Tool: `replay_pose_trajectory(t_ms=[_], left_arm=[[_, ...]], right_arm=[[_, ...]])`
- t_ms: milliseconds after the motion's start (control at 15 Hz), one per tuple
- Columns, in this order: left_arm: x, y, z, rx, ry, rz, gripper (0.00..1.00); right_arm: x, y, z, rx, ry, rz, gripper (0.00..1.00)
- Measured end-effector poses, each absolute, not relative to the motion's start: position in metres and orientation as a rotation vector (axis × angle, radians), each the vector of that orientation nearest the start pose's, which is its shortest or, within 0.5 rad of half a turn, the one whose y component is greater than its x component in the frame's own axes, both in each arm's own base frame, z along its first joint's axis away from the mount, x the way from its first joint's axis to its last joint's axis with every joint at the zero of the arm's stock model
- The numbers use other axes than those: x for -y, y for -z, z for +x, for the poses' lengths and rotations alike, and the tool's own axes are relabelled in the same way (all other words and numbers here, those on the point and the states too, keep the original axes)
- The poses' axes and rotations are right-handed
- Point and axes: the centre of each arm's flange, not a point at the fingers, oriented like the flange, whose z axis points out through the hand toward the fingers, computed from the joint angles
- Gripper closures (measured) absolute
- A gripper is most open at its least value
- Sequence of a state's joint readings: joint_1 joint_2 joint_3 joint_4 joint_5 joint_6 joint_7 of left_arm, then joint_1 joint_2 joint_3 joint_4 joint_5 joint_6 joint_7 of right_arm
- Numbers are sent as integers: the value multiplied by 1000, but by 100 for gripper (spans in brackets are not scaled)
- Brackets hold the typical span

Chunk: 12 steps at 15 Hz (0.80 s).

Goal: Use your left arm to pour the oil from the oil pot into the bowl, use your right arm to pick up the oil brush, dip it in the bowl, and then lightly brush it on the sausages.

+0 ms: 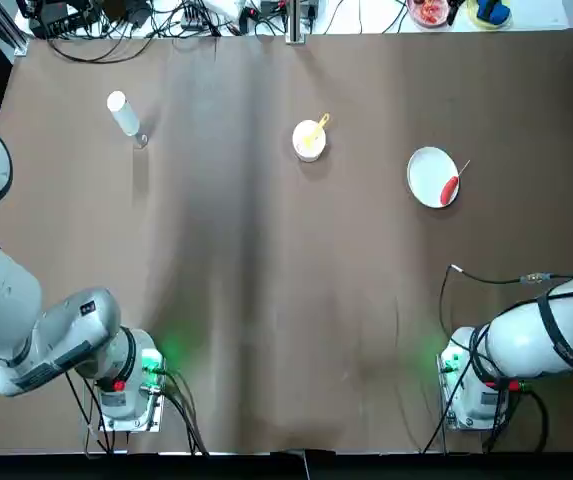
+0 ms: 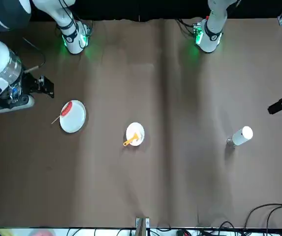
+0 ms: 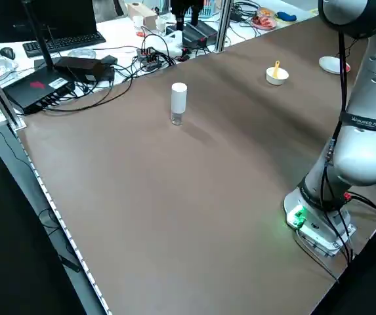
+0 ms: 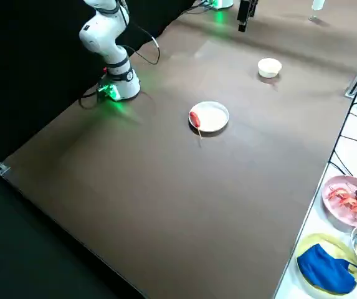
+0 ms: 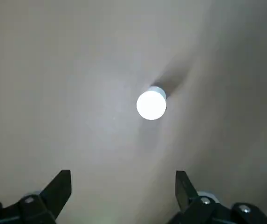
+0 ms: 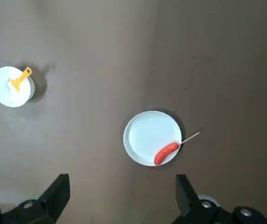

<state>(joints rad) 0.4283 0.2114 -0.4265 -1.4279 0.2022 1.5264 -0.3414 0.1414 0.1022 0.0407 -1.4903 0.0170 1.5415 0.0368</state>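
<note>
The left gripper (image 5: 123, 193) hangs high over the brown tabletop (image 1: 266, 280), its two black fingers spread wide and holding nothing; its wrist camera looks straight down on the round white cap of the oil pot (image 5: 151, 104). The right gripper (image 6: 123, 196) is likewise spread and empty, poised above the plate (image 6: 147, 133) and well apart from it.

The left side view shows the oil pot (image 3: 178, 103) in profile: an upright white cylinder with a clear lower end. From overhead the oil pot (image 1: 124, 114) stands at about 10 o'clock on the table, well apart from everything else. The wrist cameras show the fingers' spread; the top view catches only the arms' pale grey links and green-lit bases along the 6 o'clock edge.

The small white bowl (image 1: 309, 141) sits near 12 o'clock, with the oil brush (image 1: 319, 126) resting in it, the yellow-orange handle jutting over the rim. At about 2 o'clock lies the flat, glossy white plate (image 1: 428, 172), carrying one smooth red sausage (image 1: 450, 188) on its edge, its thin stick reaching past the rim.

The right side view adds dishes of food (image 4: 351, 198) and a blue cloth (image 4: 328, 268) on a white bench beside the table; the left side view shows cables (image 3: 109, 79) and a keyboard (image 3: 60, 41).
</note>
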Motion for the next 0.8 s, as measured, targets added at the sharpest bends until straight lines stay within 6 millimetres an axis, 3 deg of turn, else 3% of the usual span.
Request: replay_pose_trajectory(t_ms=[333,533,667,800], left_arm=[[-48,-575,606,517,-110,-2966,1],[-38,-577,607,492,-105,-2971,1],[-10,-578,608,414,-94,-2971,1],[34,-578,608,293,-67,-2940,1]], right_arm=[[-93,-593,542,376,-48,-3128,0],[-59,-600,521,407,-36,-3126,0],[-45,-606,516,375,-38,-3129,0],[-35,-610,514,329,-32,-3135,0]])
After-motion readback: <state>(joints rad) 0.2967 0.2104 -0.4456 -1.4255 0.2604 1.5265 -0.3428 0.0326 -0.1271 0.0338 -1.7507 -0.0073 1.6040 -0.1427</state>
